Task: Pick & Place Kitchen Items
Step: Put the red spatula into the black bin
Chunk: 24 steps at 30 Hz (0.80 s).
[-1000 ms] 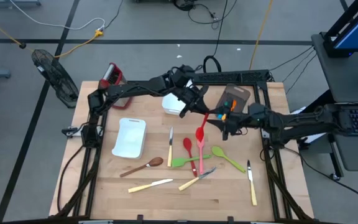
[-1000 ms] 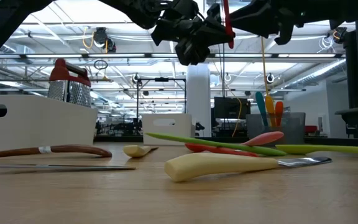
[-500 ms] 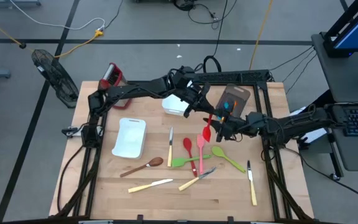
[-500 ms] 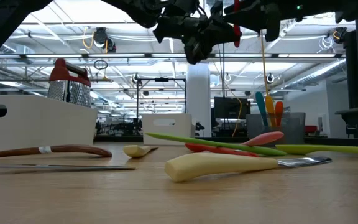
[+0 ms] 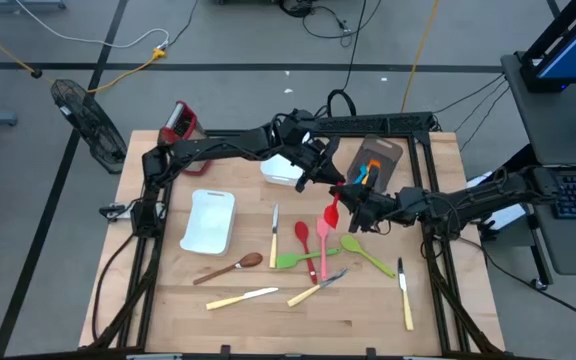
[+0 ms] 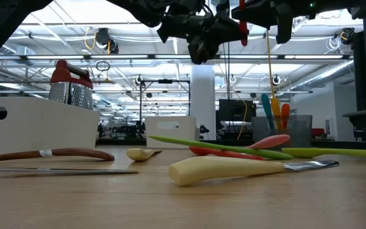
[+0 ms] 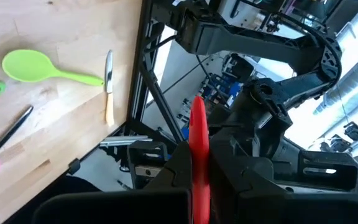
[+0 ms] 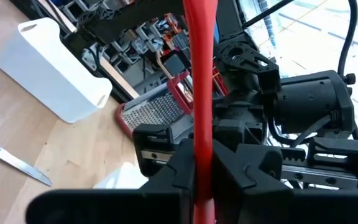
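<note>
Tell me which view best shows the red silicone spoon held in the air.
High view: the red silicone spoon shows its bowl and handle between both end effectors. The wrist views show only its handle; the low view shows a sliver.

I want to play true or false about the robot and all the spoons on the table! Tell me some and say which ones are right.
1. Both pincers are shut on the same red spoon. True: the left pincer and the right pincer each pinch its handle above the table.
2. The green spoon is up in the air. False: it lies flat on the table.
3. A wooden spoon lies near the flat white tub. True.
4. The grater sits in the middle of the spoons. False: it stands at the table's far left corner.
5. The holder is empty. False: blue and orange handles poke out of it.
</note>
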Each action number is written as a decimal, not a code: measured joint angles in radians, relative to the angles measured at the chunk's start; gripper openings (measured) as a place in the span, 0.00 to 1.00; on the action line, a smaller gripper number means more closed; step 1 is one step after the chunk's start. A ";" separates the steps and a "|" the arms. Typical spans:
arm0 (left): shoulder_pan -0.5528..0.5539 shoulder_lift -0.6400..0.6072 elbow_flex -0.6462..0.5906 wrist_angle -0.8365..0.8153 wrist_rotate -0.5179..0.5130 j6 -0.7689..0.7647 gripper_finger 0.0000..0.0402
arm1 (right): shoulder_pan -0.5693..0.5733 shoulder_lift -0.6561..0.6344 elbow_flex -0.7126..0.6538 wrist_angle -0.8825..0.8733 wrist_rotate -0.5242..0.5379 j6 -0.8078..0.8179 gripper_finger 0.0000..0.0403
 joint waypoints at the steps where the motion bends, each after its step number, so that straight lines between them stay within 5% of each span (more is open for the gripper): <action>1: -0.001 0.000 0.000 0.000 0.000 0.003 0.03 | 0.000 0.000 0.000 0.000 0.000 -0.002 0.04; 8: -0.003 0.000 0.000 0.004 -0.040 0.102 0.05 | 0.017 0.000 0.000 -0.007 0.053 -0.009 0.05; 24: 0.031 0.000 0.000 0.002 -0.099 0.472 0.48 | 0.031 -0.001 0.000 -0.034 0.116 0.079 0.04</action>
